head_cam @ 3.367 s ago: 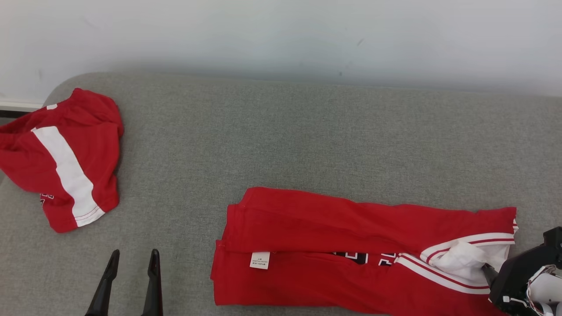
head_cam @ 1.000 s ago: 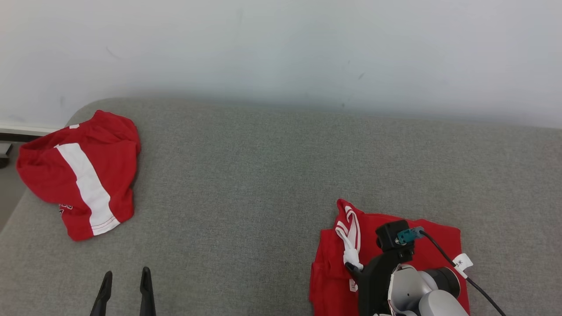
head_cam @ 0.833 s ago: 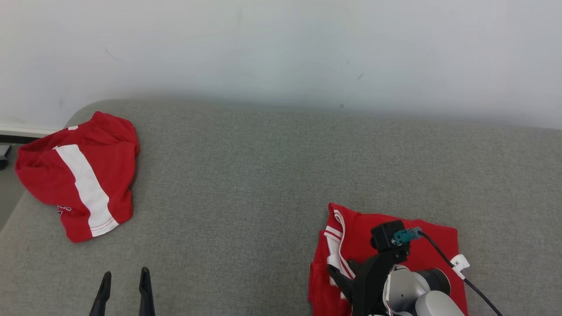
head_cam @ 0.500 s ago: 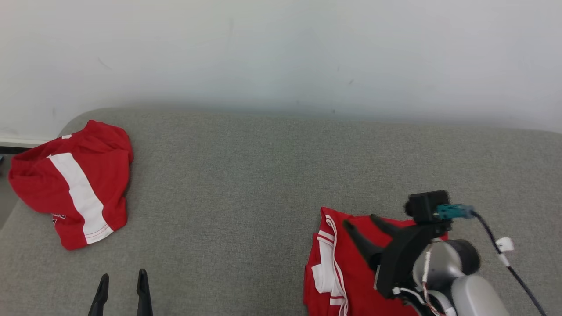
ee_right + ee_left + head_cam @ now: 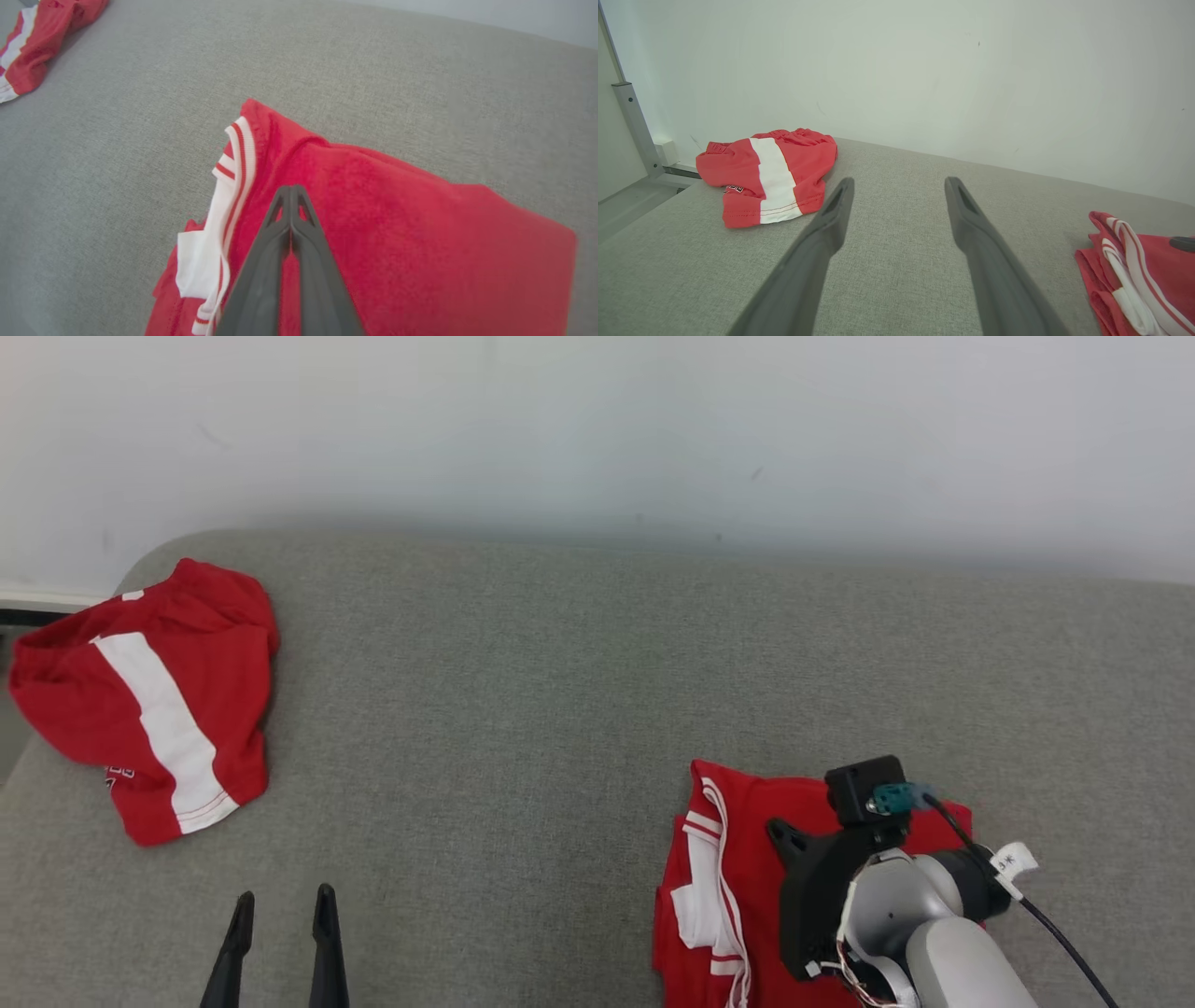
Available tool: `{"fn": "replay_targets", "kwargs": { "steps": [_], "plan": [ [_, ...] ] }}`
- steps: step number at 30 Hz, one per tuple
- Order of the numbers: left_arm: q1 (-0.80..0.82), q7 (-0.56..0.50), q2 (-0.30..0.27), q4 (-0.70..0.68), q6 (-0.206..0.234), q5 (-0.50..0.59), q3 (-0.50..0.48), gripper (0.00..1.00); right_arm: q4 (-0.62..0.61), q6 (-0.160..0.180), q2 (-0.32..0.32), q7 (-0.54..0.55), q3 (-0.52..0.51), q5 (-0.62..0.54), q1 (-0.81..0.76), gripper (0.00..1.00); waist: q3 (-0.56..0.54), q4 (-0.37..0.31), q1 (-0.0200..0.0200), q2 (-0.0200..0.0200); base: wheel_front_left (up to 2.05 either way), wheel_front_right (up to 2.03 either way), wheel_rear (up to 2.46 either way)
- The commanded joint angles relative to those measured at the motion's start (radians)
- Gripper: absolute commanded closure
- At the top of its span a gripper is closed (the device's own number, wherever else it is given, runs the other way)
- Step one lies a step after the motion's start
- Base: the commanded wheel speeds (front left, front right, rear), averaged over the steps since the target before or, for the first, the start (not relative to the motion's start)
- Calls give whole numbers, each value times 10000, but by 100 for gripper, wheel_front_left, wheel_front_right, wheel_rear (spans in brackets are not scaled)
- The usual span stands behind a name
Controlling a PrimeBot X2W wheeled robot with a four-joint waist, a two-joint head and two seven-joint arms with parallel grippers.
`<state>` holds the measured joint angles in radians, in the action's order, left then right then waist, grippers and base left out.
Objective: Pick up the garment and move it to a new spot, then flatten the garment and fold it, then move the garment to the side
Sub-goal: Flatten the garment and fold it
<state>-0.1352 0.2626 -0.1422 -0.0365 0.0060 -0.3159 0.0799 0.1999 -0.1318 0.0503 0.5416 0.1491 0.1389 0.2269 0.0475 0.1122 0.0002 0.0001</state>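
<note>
The garment (image 5: 738, 840) lies folded in the lower right of the head view, on a grey cushion (image 5: 523, 691) with a fine woven grain. It is soft-looking red cloth, roughly a rectangle, with a white ribbed trim (image 5: 695, 905) that carries thin red lines along its left edge. Its lower end is cut off by the bottom of the frame, and the right arm covers a good part of its middle. The right gripper (image 5: 290, 190) is over the red cloth with its two dark fingers pressed together. Whether the tips touch the fabric I cannot tell. The left gripper (image 5: 285, 894) is at the lower left, its fingers spread apart over the bare cushion. In the upper left lies a second red piece (image 5: 140, 700), rumpled, with a broad white stripe; its print is too small to read.
</note>
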Motion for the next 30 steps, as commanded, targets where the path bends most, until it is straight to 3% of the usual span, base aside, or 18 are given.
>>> {"fn": "replay_targets", "kwargs": {
  "steps": [1,9,17,21,22,23,24,30],
  "plan": [
    [116,24,57,81,-83,47,3,0,461,24,0,126,156,-162,359,100,249,356,-2,-1,0,0,0],
    [320,25,281,340,-354,154,109,0,2170,24,-2,85,484,105,1309,100,436,1123,-2,-1,0,0,0],
    [322,26,394,484,-478,275,64,0,3265,24,0,-478,605,503,1906,100,404,1356,-2,-1,0,0,0],
    [259,26,423,500,-511,350,-7,0,3568,24,0,-1257,559,904,2202,100,241,1272,-2,-1,0,0,0],
    [233,26,438,508,-517,356,-22,0,3519,24,-1,-1613,510,1000,2246,84,155,1218,-2,-1,0,0,0],
    [189,26,446,541,-552,349,-12,0,3496,24,-1,-1919,413,1190,2214,22,64,1163,-2,-1,0,0,0],
    [134,26,449,579,-561,319,-6,0,3460,24,-1,-2223,302,1330,2129,0,-51,1094,-2,-1,0,0,0],
    [-316,26,387,645,-429,293,-182,0,2739,23,-11,-4081,-713,1315,1091,0,-886,424,-2,-1,0,0,0]
  ]
}}
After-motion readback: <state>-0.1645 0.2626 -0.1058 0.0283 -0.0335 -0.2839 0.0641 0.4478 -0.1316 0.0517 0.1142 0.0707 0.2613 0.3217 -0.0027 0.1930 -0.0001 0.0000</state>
